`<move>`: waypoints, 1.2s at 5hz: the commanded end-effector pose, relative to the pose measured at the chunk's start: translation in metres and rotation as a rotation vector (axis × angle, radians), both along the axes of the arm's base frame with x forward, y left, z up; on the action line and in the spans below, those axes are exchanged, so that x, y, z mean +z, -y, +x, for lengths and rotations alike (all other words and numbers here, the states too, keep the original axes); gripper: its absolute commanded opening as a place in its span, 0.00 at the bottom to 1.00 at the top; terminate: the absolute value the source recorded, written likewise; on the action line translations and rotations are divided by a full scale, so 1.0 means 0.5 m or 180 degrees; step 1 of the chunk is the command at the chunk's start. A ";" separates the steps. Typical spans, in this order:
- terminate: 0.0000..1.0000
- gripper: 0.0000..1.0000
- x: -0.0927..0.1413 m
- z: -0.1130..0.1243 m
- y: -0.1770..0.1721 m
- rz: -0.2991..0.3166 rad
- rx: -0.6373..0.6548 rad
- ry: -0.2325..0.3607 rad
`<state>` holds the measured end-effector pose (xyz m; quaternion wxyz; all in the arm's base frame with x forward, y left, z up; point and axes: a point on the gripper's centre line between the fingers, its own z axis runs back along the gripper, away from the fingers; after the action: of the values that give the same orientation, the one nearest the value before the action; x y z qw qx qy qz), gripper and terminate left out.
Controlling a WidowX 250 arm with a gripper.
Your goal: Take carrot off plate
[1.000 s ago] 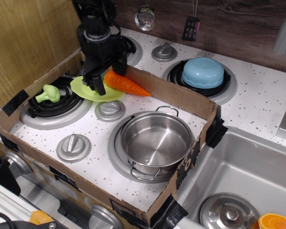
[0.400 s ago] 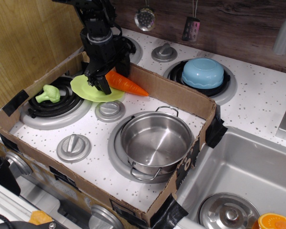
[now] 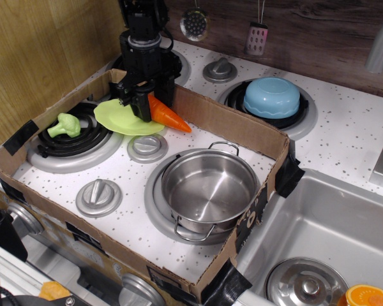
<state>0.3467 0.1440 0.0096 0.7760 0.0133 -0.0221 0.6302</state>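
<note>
The orange carrot (image 3: 169, 116) is held by its thick end in my black gripper (image 3: 140, 105), which is shut on it. The carrot is not yet lifted, its tip pointing to the right, just past the right edge of the lime-green plate (image 3: 118, 118). The plate lies on the left back burner area inside the cardboard box. The carrot's green top is hidden by the fingers.
A green broccoli (image 3: 64, 125) sits on the left burner. A steel pot (image 3: 207, 189) stands at the right side of the box. A light blue bowl (image 3: 272, 96) is on the back right burner. The cardboard wall (image 3: 230, 124) runs just behind the carrot. A sink (image 3: 325, 229) lies at right.
My gripper has moved slightly right, closing on the carrot's thick end; the carrot is now turned slightly and still lies at the plate's right edge.
</note>
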 end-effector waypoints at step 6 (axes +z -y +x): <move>0.00 0.00 0.138 -0.214 -0.052 0.0486 0.0528 0.0177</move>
<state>0.2371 0.1603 0.0588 0.7184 0.0623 -0.0560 0.6905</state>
